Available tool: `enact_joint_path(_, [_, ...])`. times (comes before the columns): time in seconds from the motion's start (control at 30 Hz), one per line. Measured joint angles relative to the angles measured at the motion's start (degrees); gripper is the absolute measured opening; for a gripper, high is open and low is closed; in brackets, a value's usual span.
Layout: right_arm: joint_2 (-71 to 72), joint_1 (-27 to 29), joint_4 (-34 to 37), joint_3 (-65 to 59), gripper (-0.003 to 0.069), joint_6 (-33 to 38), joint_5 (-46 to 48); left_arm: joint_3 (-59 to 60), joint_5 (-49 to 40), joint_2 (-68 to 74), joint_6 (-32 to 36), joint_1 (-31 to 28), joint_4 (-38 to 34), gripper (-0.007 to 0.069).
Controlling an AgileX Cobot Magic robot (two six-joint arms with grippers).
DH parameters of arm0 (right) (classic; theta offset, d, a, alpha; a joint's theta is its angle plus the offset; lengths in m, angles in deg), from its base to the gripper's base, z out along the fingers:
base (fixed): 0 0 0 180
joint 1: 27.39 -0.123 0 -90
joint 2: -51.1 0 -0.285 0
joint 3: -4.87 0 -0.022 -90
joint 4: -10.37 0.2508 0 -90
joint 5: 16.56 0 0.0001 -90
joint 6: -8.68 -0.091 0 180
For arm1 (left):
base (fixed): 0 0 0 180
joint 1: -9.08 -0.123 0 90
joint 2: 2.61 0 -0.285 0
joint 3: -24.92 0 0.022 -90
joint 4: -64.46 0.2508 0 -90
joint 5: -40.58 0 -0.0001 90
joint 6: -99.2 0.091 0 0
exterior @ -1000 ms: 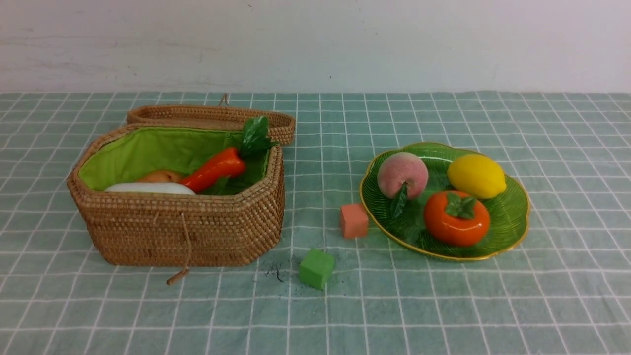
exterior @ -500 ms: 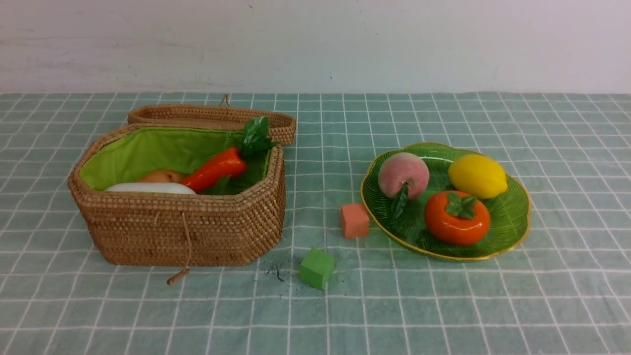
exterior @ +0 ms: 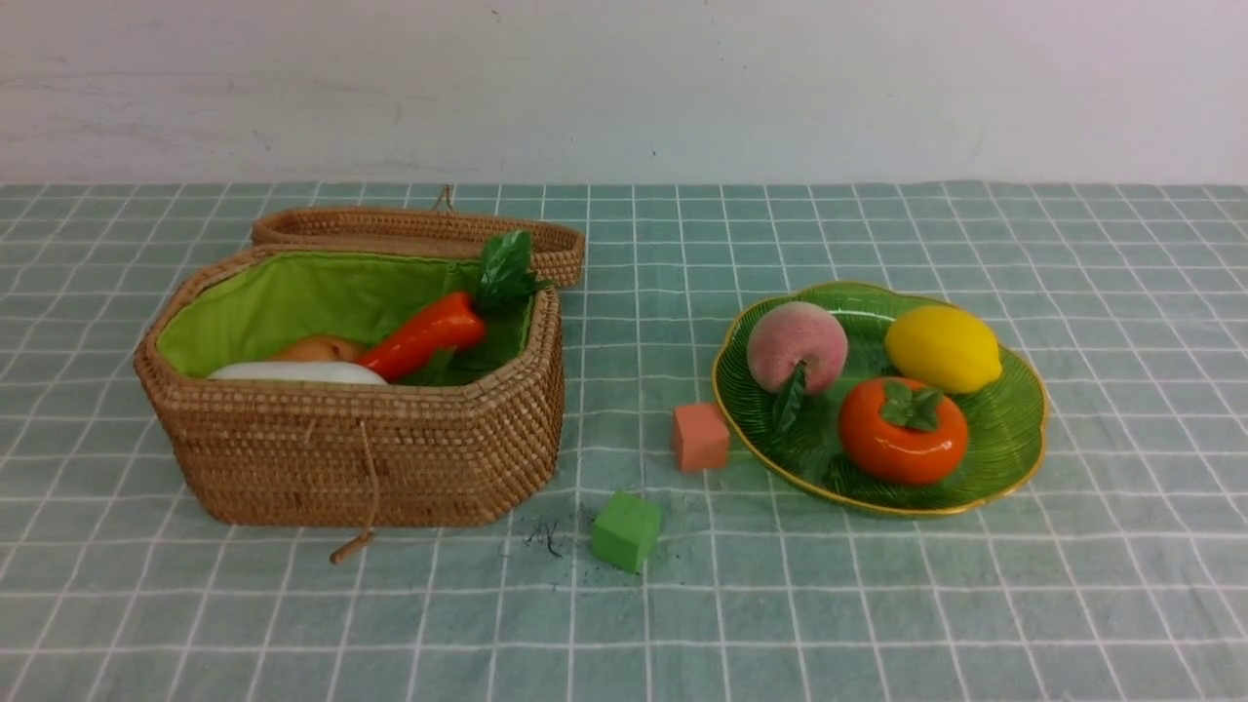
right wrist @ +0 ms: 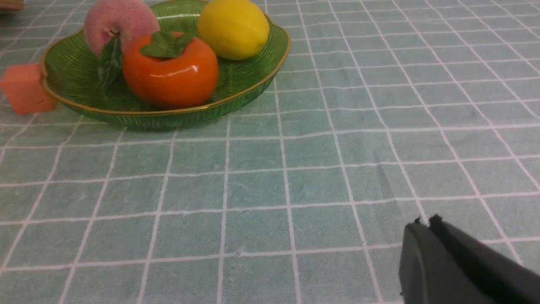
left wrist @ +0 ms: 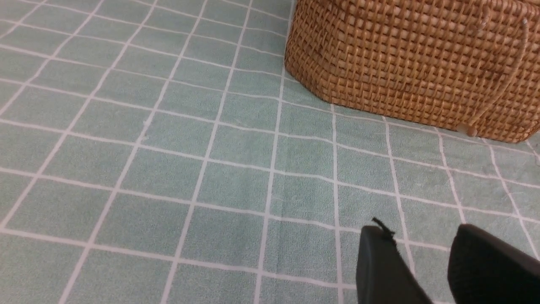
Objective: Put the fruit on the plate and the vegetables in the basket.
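The wicker basket (exterior: 370, 448) stands at the left with its lid open behind it. In it lie the orange-red carrot (exterior: 429, 334), the white radish (exterior: 292, 372) and a tan rounded thing; no eggplant shows. The green plate (exterior: 1024, 458) at the right holds the peach (exterior: 797, 346), lemon (exterior: 942, 348) and persimmon (exterior: 904, 432). No gripper shows in the front view. My left gripper (left wrist: 422, 230) is open and empty over the cloth, short of the basket (left wrist: 405, 63). My right gripper (right wrist: 426, 221) is shut and empty, well back from the plate (right wrist: 253, 80).
A small orange cube (exterior: 700, 437) touches the plate's left rim and also shows in the right wrist view (right wrist: 25, 88). A small green cube (exterior: 626, 529) lies on the checked cloth in front, between basket and plate. The basket's string loop (exterior: 356, 541) hangs down its front.
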Motion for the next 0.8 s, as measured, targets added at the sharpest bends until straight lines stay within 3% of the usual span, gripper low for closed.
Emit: enact_joint_path(0.8, [0.0,-0.2,0.0,0.0,0.0024,-0.1,0.0,0.0,0.0,0.0,0.0,0.0,0.0,0.0239])
